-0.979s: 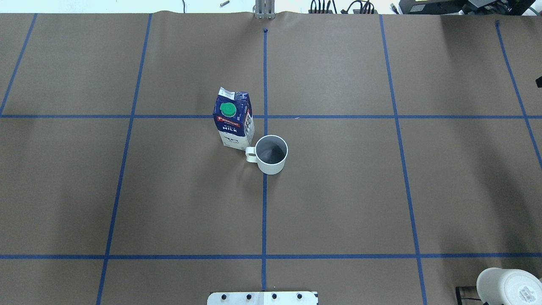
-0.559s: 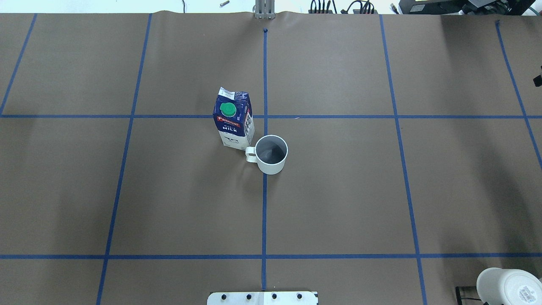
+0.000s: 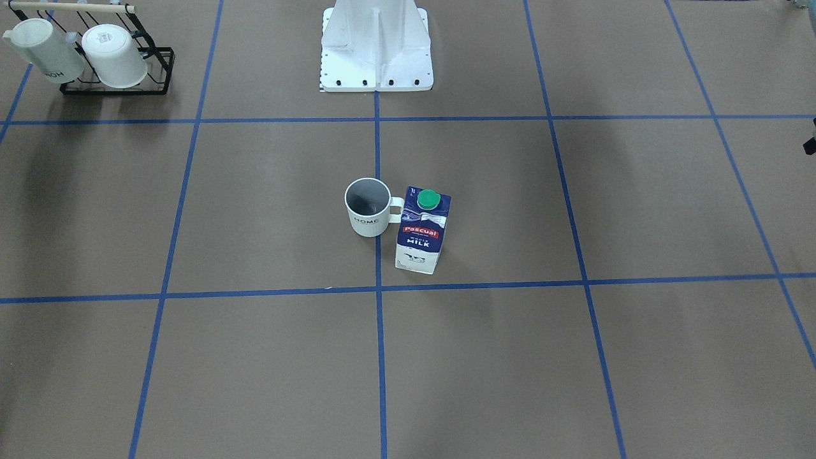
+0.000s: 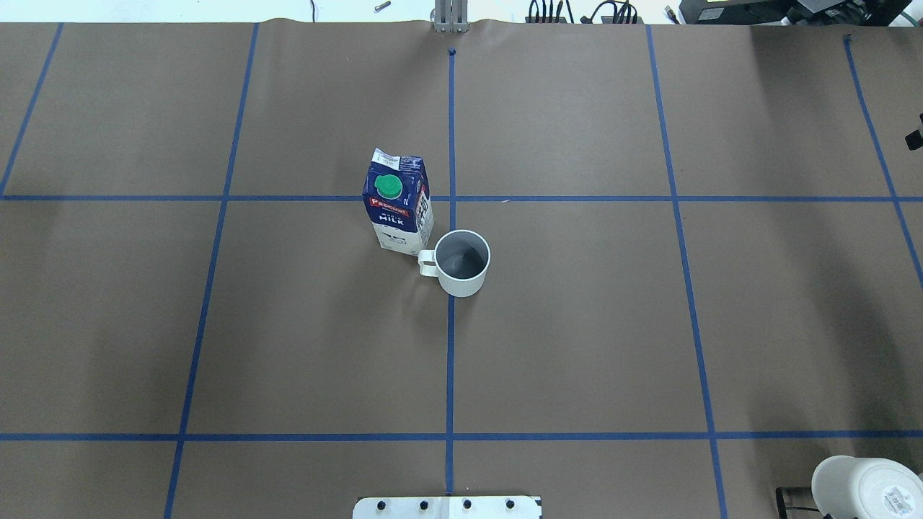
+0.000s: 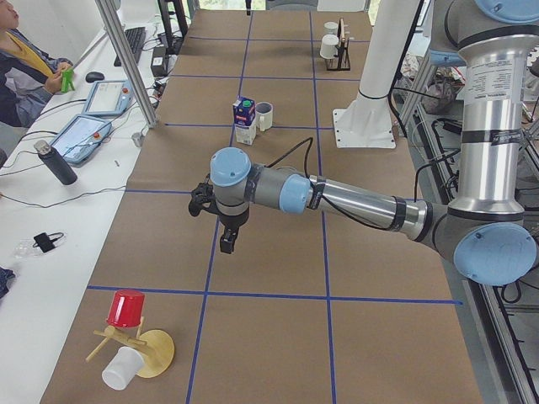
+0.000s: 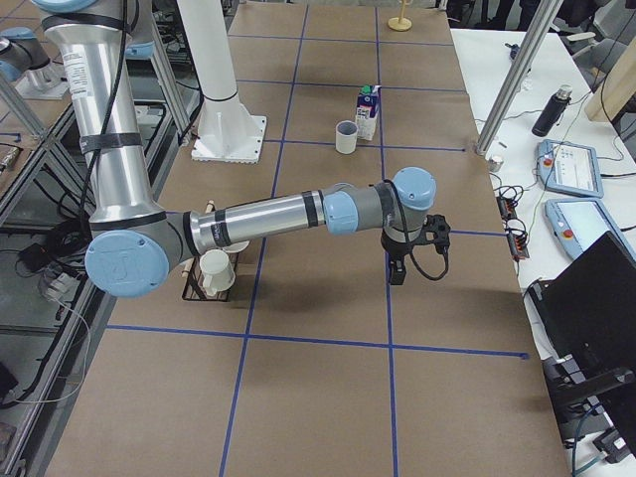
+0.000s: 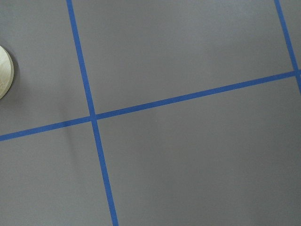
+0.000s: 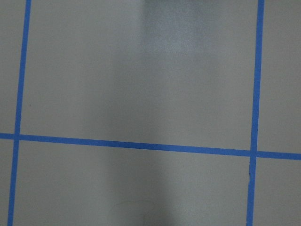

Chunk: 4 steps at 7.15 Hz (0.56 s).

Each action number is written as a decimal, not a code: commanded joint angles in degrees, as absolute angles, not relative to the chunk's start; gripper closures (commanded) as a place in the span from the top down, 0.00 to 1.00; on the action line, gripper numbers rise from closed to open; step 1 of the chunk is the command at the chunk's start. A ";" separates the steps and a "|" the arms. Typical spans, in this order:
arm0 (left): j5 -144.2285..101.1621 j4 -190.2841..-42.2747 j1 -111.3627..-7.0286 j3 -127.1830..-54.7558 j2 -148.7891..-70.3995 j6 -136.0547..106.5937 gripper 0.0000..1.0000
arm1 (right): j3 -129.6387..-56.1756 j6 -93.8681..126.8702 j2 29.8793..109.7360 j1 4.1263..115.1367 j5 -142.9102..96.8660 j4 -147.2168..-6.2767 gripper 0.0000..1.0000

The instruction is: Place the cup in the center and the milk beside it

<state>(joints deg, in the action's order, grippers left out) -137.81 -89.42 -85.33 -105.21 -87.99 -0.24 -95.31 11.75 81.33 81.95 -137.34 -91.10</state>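
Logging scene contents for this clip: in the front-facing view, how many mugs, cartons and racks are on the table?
Mugs: 3 (the cup, two rack mugs)
Cartons: 1 (the milk)
Racks: 1 (the rack)
Total: 5

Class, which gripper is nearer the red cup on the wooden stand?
Left. The left gripper hovers a short way from the red cup, on the robot's far left; the right gripper hovers on the far right, beyond the milk.
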 commanded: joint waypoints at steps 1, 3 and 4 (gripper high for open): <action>-137.64 -89.73 -85.25 -104.16 -88.59 -0.18 0.98 | -96.42 11.69 81.47 82.00 -136.41 -91.14 1.00; -137.72 -90.35 -85.25 -104.59 -88.59 -0.18 0.98 | -96.76 11.69 81.39 81.91 -135.35 -91.14 1.00; -137.64 -90.44 -85.08 -104.24 -88.68 -0.09 0.98 | -96.68 11.69 81.39 81.91 -135.09 -91.14 1.00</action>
